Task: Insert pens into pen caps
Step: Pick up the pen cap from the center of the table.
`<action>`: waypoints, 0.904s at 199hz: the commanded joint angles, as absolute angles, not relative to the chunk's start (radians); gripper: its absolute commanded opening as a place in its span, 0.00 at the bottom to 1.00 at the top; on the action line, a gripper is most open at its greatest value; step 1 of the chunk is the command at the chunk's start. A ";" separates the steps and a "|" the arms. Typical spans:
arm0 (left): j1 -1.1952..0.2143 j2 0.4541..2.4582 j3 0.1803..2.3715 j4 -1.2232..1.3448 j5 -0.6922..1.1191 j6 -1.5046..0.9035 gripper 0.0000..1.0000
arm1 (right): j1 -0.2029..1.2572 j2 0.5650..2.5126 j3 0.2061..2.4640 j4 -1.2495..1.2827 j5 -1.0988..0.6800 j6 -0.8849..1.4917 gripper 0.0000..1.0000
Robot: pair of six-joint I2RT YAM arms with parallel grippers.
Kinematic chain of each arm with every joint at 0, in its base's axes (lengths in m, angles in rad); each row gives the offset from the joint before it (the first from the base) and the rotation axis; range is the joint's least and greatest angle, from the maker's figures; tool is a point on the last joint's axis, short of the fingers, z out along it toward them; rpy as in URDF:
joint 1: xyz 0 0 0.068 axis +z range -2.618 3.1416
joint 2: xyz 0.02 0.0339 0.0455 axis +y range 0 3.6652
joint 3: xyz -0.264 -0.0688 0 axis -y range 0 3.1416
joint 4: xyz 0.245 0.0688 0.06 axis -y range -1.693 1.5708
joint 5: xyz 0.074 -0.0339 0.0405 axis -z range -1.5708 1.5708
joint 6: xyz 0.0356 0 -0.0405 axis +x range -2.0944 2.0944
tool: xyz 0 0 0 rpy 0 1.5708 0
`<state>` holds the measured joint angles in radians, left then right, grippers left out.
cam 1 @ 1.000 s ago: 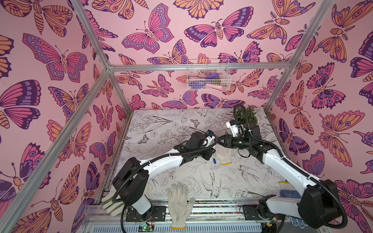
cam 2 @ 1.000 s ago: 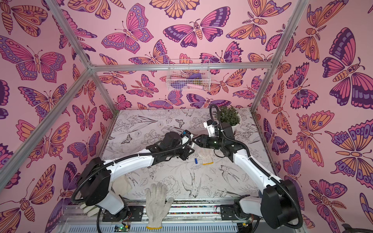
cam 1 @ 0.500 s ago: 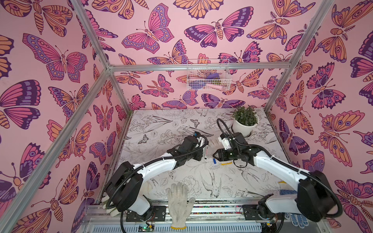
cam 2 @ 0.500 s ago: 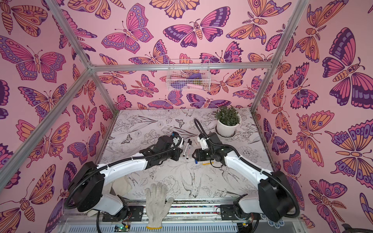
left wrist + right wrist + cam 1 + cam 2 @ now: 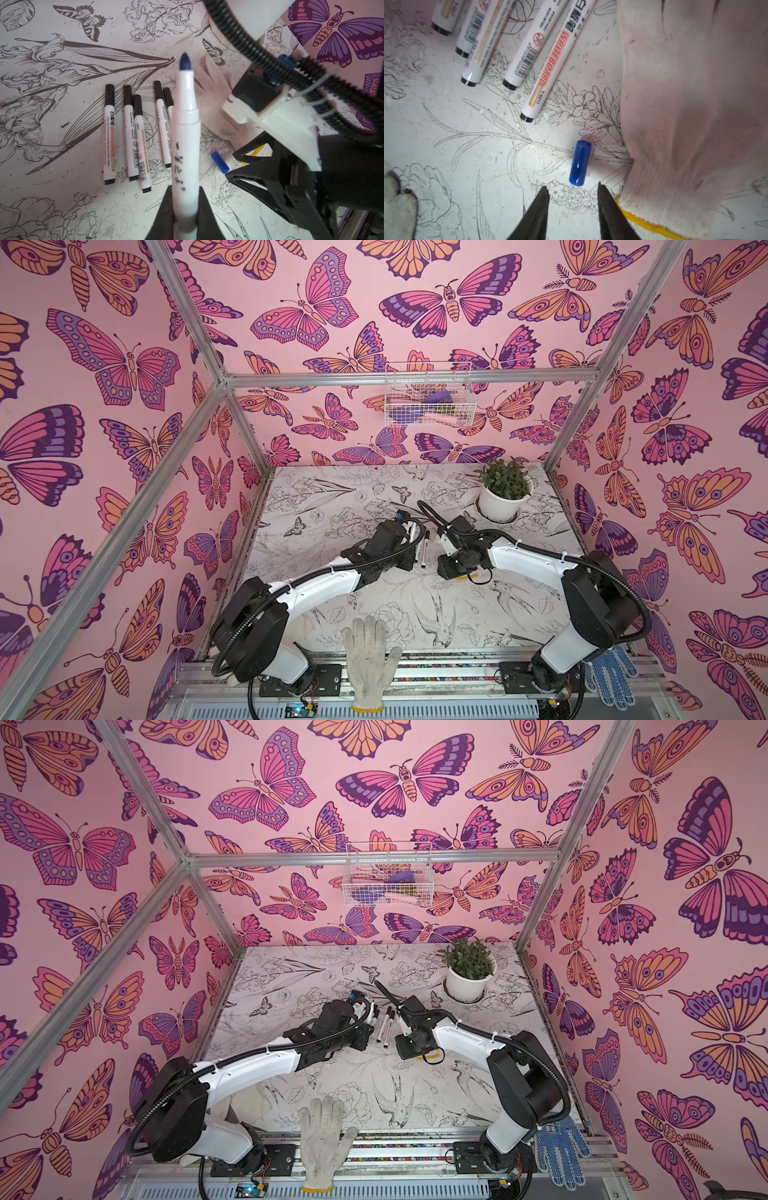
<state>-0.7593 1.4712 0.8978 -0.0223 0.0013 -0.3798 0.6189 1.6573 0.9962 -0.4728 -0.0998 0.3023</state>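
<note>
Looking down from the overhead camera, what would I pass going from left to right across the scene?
White knit glove → white marker pens → right gripper → potted plant → blue-dotted glove.

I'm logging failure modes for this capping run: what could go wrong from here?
The blue cap lies flat just ahead of the open right gripper, not between its tips; closing now could miss it or set it rolling.
The white glove lies close beside the cap, so one finger might snag the knit.
The left gripper holds the pen with its blue tip bare; a misaligned push could smear ink.
</note>
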 commanded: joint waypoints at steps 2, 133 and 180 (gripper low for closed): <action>-0.755 1.433 0.867 -0.002 -0.020 -0.383 0.00 | 0.630 1.695 1.033 -0.504 -0.045 0.268 0.39; -0.755 1.415 0.854 -0.002 0.029 -0.355 0.00 | 0.696 1.839 1.078 -0.516 0.059 0.262 0.17; -0.757 1.433 0.865 -0.001 0.145 -0.317 0.00 | 0.615 1.676 1.046 -0.436 -0.039 0.319 0.03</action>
